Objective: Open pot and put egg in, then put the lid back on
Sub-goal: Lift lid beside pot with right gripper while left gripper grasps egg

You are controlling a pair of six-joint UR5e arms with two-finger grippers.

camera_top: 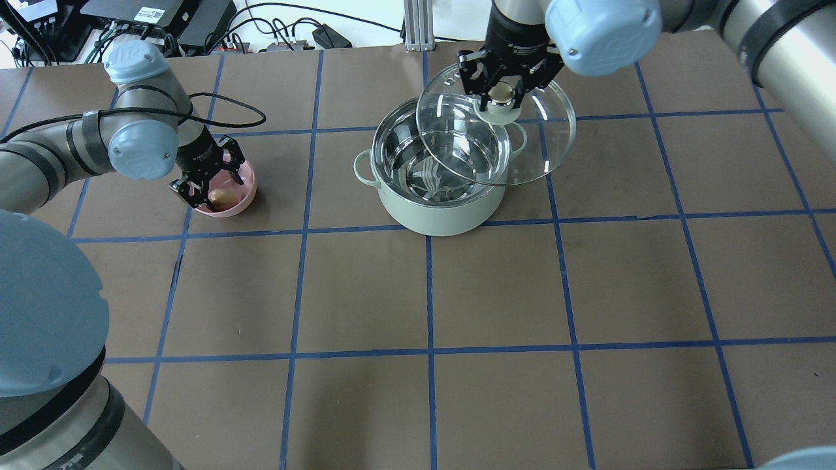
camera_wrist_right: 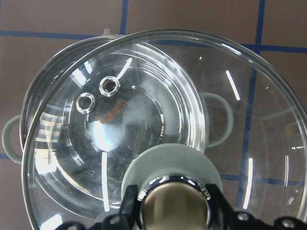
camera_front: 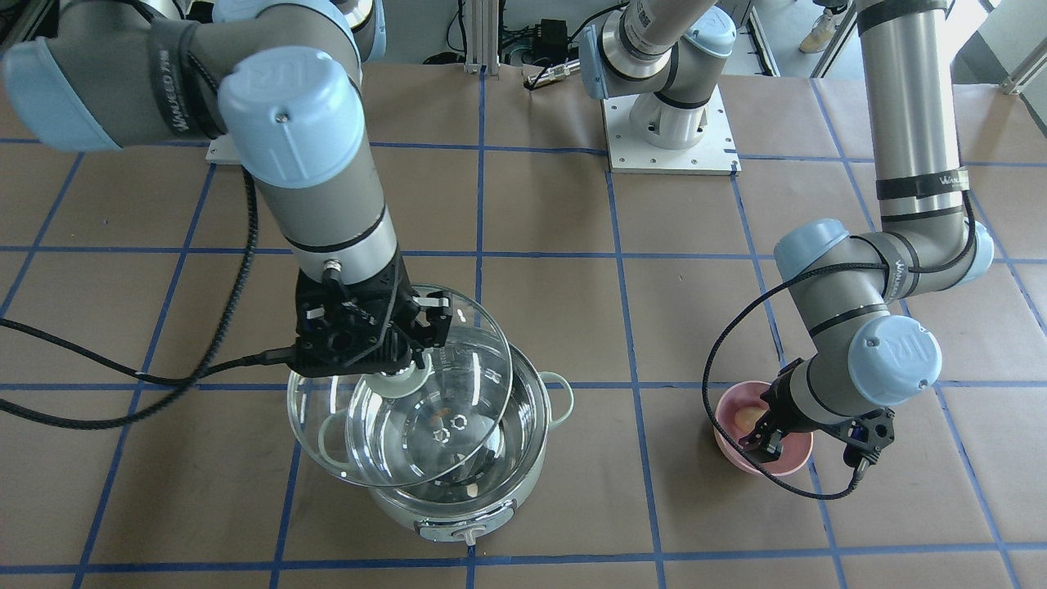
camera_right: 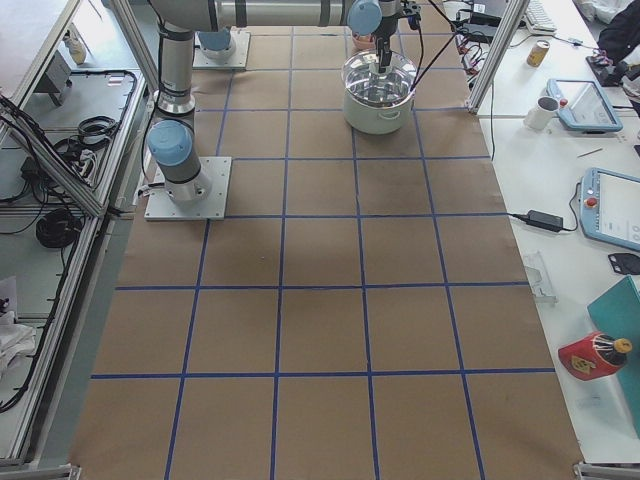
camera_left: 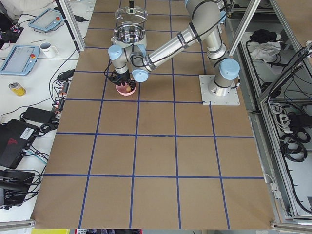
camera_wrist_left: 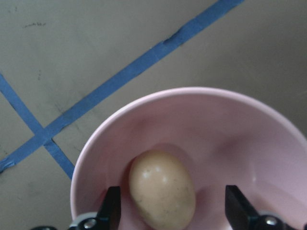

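The pale mint pot (camera_top: 444,212) stands open, its steel inside showing. My right gripper (camera_top: 501,94) is shut on the beige knob (camera_wrist_right: 173,203) of the clear glass lid (camera_top: 542,137). It holds the lid tilted above the pot, shifted toward the pot's far right rim. The lid also shows in the front view (camera_front: 466,360), over the pot (camera_front: 458,523). The light-brown egg (camera_wrist_left: 162,189) lies in a small pink bowl (camera_top: 244,194) left of the pot. My left gripper (camera_top: 208,186) is open, low over the bowl, one finger on each side of the egg (camera_top: 222,196).
The table is brown paper with a blue tape grid (camera_top: 428,294). The pot's control knob (camera_front: 469,536) faces the operators' side. The left arm's cable (camera_front: 736,343) loops beside the pink bowl (camera_front: 736,462). The left arm's base plate (camera_front: 671,139) is at the robot's edge.
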